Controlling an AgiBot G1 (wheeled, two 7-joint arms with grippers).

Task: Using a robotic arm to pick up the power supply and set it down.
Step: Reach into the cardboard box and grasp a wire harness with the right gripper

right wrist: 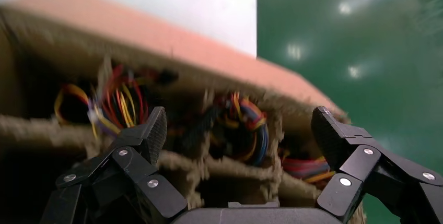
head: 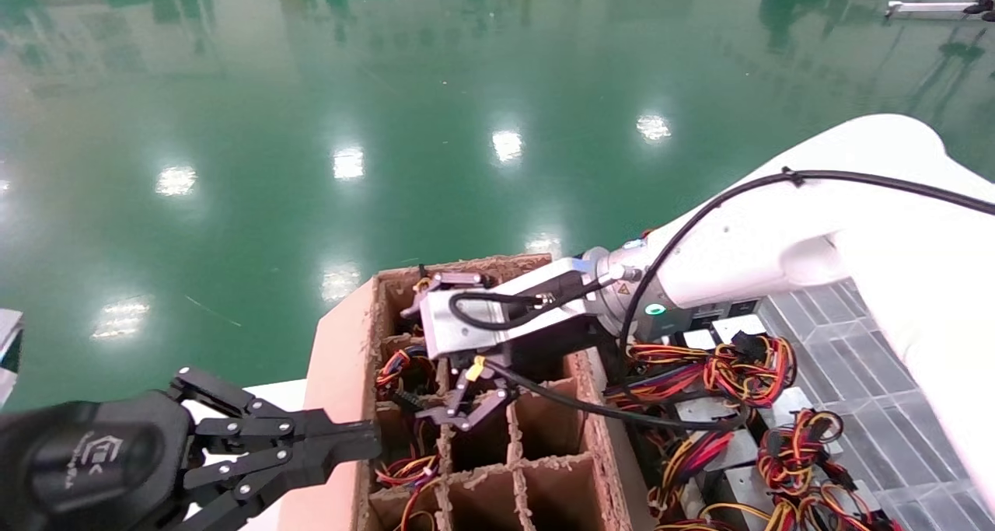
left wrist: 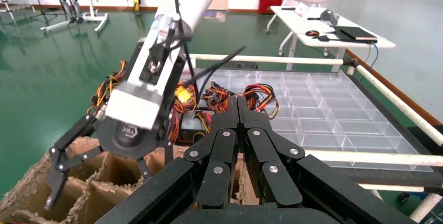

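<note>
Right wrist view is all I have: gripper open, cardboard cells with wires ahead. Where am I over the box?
Observer: In the head view the right gripper hangs open and empty above the cardboard box, over its far-end rows, toward the left-hand columns.
Operator: Left gripper in my way?
Observer: The left gripper is shut, with its tip at the box's left wall, higher than yours. I cannot tell whether it touches.
Operator: Any stock outside the box?
Observer: Yes. Several power supplies with looped wires lie in the clear compartment tray on the box's right side, under your arm.
</note>
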